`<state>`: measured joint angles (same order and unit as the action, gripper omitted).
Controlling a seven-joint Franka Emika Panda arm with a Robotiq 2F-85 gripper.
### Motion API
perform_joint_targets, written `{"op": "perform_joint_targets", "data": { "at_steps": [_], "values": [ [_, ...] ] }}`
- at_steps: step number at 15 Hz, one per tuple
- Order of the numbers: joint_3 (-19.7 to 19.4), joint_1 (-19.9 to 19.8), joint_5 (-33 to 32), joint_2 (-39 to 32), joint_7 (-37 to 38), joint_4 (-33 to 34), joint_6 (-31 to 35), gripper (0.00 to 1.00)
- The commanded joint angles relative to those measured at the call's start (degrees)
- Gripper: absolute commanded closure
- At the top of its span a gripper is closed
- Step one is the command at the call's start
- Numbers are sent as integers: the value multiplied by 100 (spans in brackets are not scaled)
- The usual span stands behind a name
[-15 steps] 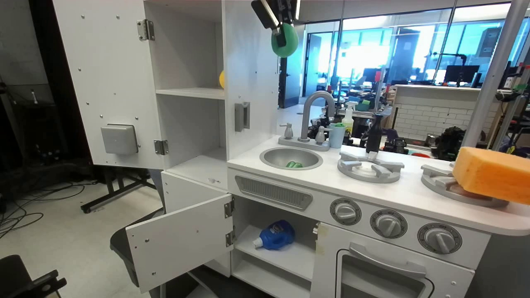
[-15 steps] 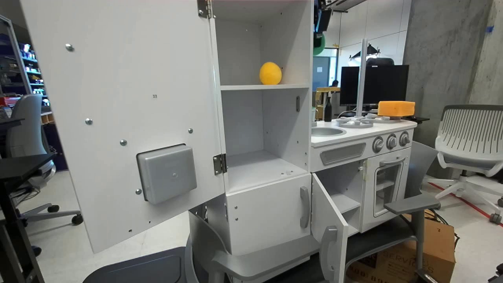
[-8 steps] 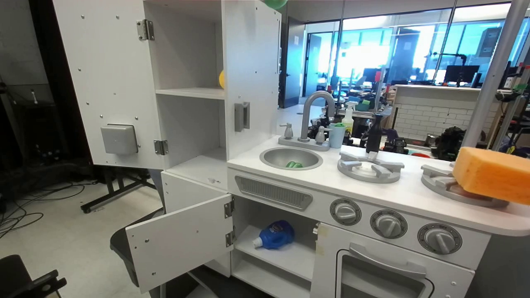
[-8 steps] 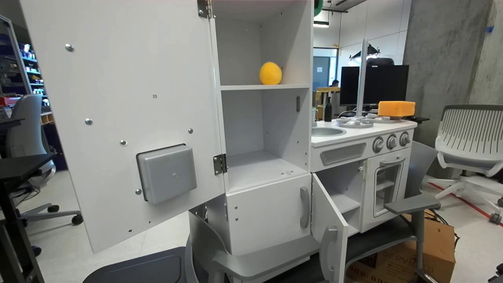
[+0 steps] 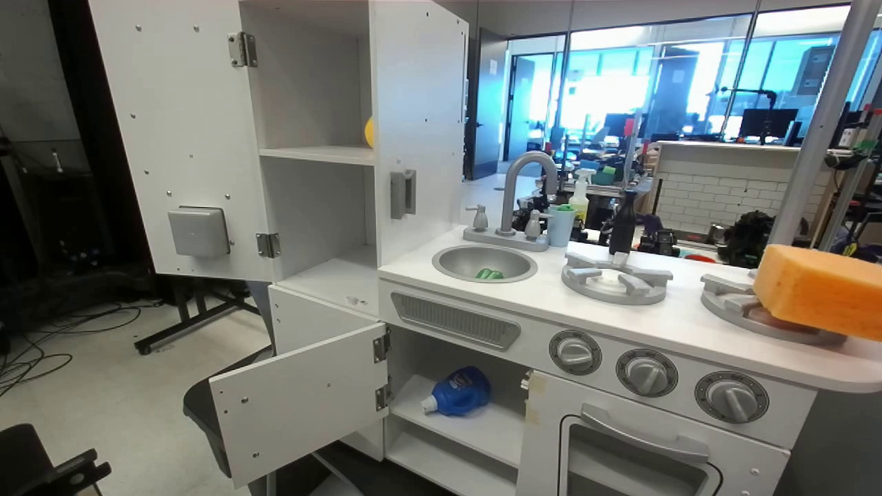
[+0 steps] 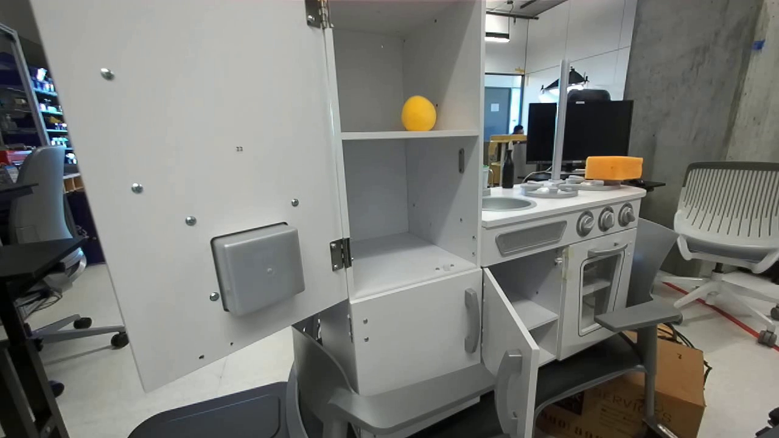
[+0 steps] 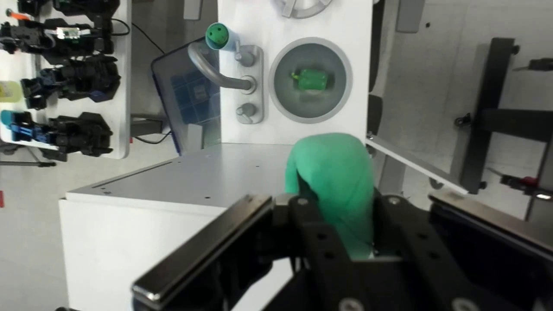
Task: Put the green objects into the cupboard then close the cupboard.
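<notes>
I have raised my fingers point(image 7: 312, 224), with the rounded green toy point(image 7: 336, 172) between them, past the top edge of both exterior views.

1. In an exterior view I see the tall white cupboard point(image 6: 444, 201), its long door point(image 6: 182, 121) standing open.
2. A yellow ball point(image 6: 419, 114) sits on its inner shelf point(image 6: 374, 135).
3. I make out an orange block point(image 6: 613, 168) above a stove burner point(image 6: 595, 185).

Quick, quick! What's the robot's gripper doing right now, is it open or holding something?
Gripper: closed, holding a rounded green object.
</notes>
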<state>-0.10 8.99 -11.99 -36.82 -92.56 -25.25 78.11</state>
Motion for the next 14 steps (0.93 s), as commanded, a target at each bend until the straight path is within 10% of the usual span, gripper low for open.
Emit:
{"op": "perform_joint_targets", "data": {
  "at_steps": [1,14],
  "values": [
    [-144,388,-504,491,-705,-371,-780,94],
    [-362,2098,-2561,555,-2484,-314,-3387,94]
  ]
}}
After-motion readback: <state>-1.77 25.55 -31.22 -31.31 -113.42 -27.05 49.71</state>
